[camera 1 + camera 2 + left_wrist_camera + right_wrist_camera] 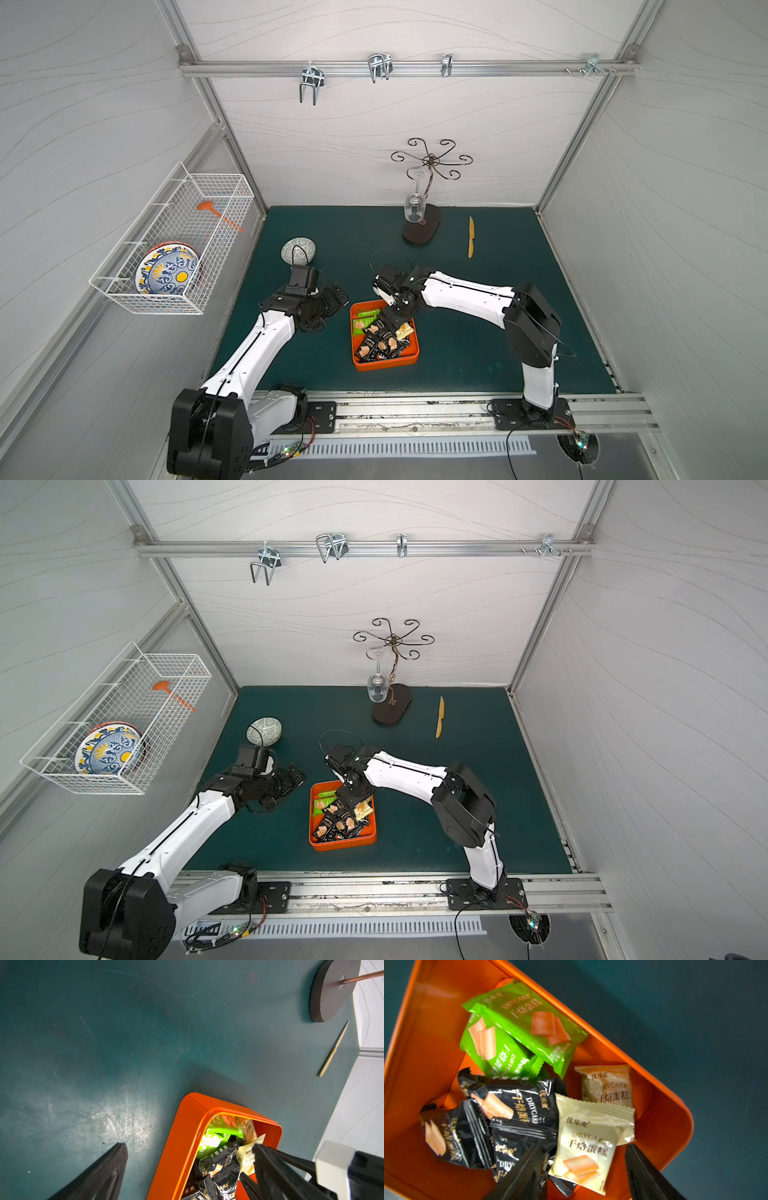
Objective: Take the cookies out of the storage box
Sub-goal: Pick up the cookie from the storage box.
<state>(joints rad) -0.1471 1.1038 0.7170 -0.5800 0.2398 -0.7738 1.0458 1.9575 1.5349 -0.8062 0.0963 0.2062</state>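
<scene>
Cookies [517, 1105] in black, green and pale yellow packets lie in the shallow orange plastic storage box [425, 1032]. The right gripper [583, 1146] has its fingers apart, straddling a pale packet [591, 1124]; the left gripper [340, 296] gapes alongside the box.

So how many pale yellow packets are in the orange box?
2. One packet lies between the right pincer's jaws; the other beside it by the box wall. More may be buried.

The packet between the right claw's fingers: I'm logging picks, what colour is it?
The packet is pale yellow, tan biscuits printed; clearest in the right wrist view.
</scene>
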